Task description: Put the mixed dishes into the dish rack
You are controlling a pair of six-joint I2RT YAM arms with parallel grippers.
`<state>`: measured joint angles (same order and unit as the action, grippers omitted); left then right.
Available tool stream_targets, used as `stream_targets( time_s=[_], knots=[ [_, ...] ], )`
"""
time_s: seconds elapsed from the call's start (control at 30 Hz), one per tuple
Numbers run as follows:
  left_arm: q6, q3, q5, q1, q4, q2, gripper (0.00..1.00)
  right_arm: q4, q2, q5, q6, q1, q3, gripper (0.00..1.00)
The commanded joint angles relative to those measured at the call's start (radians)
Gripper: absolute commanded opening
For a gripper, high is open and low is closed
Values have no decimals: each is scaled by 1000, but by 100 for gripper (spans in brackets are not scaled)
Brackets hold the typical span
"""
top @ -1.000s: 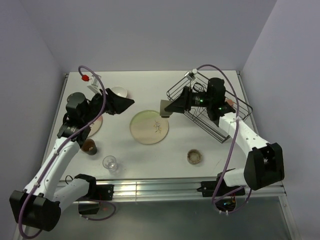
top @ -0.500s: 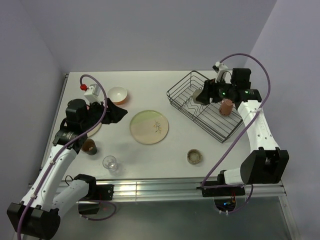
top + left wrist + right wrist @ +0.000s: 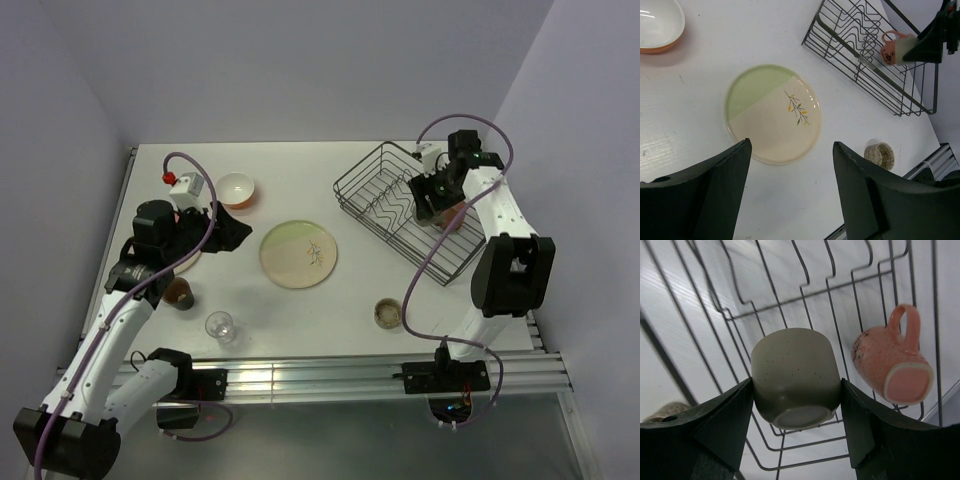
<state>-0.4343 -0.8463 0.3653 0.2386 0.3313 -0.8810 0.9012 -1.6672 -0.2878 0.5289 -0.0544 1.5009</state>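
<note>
right end effector [image 3: 797,386] grasping grey cup [image 3: 795,365], upside down, inside rack [image 3: 400,215] beside pink cup [image 3: 890,365] | left end effector [image 3: 791,145] released, empty, above plate [image 3: 772,112] on worktop [image 3: 700,75]

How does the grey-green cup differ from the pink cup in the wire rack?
The grey-green cup is clasped in the right hand; the pink cup lies free on the dish rack wires. The pink cup shows a loop handle; the grey-green cup shows none. Both are speckled, bases toward the wrist camera.
</note>
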Motion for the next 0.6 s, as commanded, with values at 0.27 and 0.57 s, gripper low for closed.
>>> stream_targets(
  time_s=[0.27,0.57],
  knots=[
    [12,29,-35,-7,15,63,72,-7,-86,232,33,44,-22,21],
    [6,30,-34,-7,18,62,73,-48,-149,286,-29,50,-59,22]
  ],
)
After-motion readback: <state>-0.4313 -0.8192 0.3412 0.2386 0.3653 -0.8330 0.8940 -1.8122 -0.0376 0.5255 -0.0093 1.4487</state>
